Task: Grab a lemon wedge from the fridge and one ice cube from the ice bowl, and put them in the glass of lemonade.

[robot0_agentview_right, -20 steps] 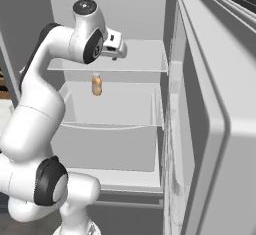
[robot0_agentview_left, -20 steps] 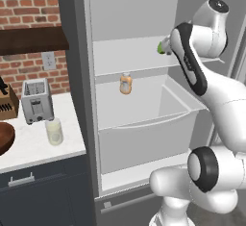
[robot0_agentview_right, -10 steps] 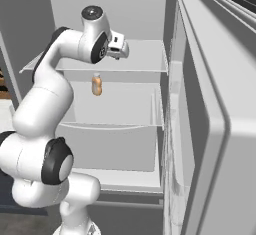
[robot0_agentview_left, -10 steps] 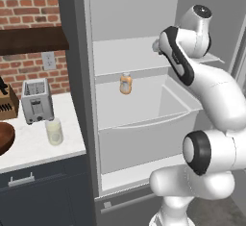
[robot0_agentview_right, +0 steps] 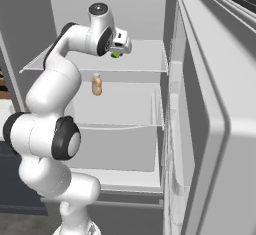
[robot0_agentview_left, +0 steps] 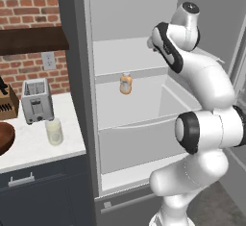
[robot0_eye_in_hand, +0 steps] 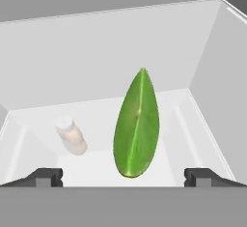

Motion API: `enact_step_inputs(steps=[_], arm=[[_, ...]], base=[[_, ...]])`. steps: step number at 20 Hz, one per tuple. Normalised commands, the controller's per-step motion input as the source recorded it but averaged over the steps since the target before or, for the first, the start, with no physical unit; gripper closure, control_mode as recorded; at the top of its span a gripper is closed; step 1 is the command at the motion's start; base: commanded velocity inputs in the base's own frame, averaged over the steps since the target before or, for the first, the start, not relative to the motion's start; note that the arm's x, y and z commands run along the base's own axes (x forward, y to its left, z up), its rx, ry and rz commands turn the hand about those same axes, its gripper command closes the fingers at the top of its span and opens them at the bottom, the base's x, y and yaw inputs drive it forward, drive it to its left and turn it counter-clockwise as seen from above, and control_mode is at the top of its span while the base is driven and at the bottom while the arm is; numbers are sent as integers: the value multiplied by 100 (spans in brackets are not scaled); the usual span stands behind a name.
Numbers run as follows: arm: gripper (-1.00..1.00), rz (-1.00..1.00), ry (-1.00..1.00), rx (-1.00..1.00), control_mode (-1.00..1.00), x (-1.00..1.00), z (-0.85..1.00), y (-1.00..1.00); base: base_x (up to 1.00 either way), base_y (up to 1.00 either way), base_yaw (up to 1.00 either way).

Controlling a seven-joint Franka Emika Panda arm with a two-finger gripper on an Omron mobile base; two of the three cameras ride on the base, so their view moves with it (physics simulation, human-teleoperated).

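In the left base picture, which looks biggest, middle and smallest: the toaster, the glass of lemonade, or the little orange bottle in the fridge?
1. Toaster
2. Glass of lemonade
3. Orange bottle, though it stands farther back, which may make it look smaller.

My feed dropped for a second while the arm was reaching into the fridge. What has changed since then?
The arm swung further into the fridge, bringing the tool over the upper shelf, just above the lemon wedge. Its fingers stayed wide apart; nothing has been gripped yet. The small bottle, toaster and glass of lemonade have not moved.
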Motion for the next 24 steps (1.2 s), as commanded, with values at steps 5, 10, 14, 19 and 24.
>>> enact_step_inputs(steps=[5,10,14,19,24], arm=[[-100,0,0,0,-100,43,-6,0],[-100,0,0,1,-100,20,-27,-4],[-100,0,0,0,-100,1,-15,-5],[-100,0,0,2,-100,-14,0,-6],[-100,0,-2,0,-100,-1,0,0]], base=[[0,0,0],[0,0,0],[0,0,0],[0,0,0],[0,0,0]])
